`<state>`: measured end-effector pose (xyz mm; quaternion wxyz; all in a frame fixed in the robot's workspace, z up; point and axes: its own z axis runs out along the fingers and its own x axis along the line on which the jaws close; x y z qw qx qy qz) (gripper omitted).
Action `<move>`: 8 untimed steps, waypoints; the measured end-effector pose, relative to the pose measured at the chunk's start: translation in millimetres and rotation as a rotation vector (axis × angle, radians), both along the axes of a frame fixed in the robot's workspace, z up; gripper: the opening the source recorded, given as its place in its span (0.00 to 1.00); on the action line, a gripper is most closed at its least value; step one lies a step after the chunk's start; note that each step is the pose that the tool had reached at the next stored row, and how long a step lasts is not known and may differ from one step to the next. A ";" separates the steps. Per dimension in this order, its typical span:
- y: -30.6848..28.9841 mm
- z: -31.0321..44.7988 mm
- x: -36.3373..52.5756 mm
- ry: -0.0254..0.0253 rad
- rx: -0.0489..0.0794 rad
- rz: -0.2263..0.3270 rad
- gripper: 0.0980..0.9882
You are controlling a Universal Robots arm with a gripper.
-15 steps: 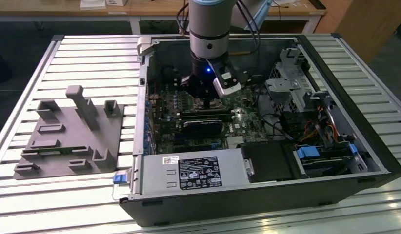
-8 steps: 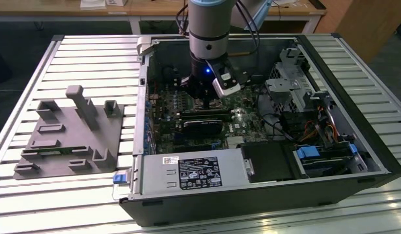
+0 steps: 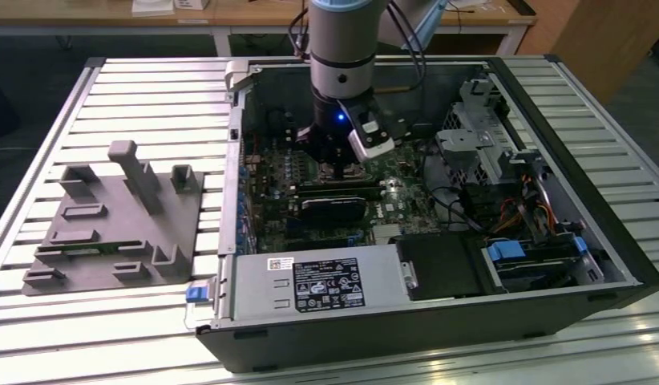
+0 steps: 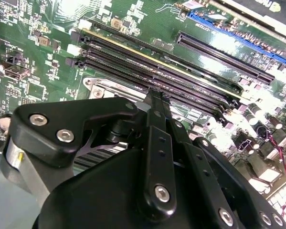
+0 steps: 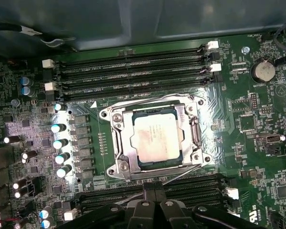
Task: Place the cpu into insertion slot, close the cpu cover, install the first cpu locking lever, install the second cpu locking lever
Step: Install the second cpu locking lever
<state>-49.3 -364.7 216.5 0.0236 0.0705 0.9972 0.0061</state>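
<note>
Cpu already seated in the insertion slot with the cpu cover down framing it, memory slots at its 12 o'clock; gripper pinched closed, holding nothing, low at 6 o'clock, likely for lever work.

In the exterior view, the arm ran off the frame at 12 o'clock, and its pincer hid the insertion slot beneath. In the second wrist view, the pincer's black body masked the insertion slot apart from a silvery corner. Whether the locking levers were latched could not be told.
</note>
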 end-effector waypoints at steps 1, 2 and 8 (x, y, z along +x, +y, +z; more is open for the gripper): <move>0.0 -0.1 -0.2 0.0000 0.000 0.000 0.01; 0.0 -0.2 -0.5 0.0000 0.000 0.000 0.01; -0.3 -1.1 -4.6 -0.0001 0.002 0.000 0.01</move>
